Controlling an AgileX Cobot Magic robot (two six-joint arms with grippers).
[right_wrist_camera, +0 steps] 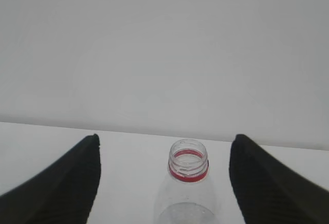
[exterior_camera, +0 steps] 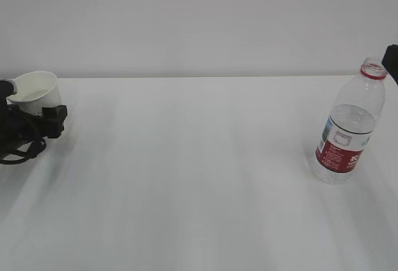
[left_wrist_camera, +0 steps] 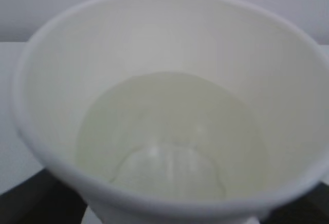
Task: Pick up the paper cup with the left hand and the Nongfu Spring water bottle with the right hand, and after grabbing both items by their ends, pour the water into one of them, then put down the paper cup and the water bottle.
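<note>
The Nongfu Spring water bottle (exterior_camera: 348, 128) stands uncapped on the white desk (exterior_camera: 186, 178) near its right edge. Just to the right of it, the right hand's pincer (right_wrist_camera: 164, 183) is released, fingers apart either side of its neck. Far left of the bottle, the paper cup (exterior_camera: 36, 91) holds water (left_wrist_camera: 169, 136) at the left hand's pincer (exterior_camera: 37, 119); whether it grips, I cannot tell.

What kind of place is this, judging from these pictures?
Probably a robot test bench in a lab, not a kitchen: a bare white table against a plain white wall, holding only a paper cup with water and an uncapped water bottle, each with a black gripper beside it.
</note>
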